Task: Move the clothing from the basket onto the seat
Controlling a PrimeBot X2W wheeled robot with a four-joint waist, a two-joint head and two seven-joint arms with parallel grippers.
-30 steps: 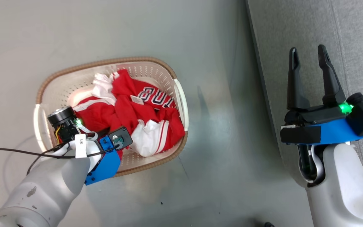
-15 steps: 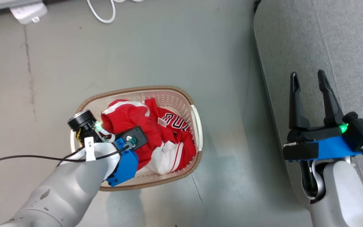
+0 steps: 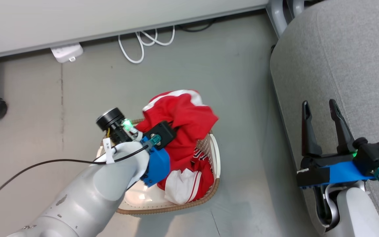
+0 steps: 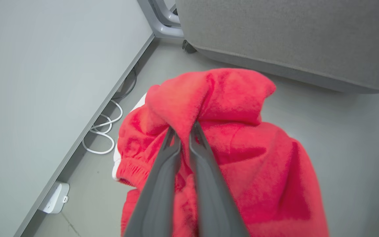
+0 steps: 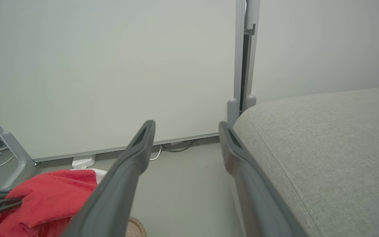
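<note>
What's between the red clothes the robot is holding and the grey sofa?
Nothing visible: bare floor lies between the held red garment and the seat. The right gripper hangs over its edge.

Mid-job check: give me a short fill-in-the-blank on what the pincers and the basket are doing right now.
The left pincer is shut on a ____ garment.
The right pincer is ____ and holds nothing.
The basket stands on the ____, beside the seat.
Missing words: red; open; floor.
</note>
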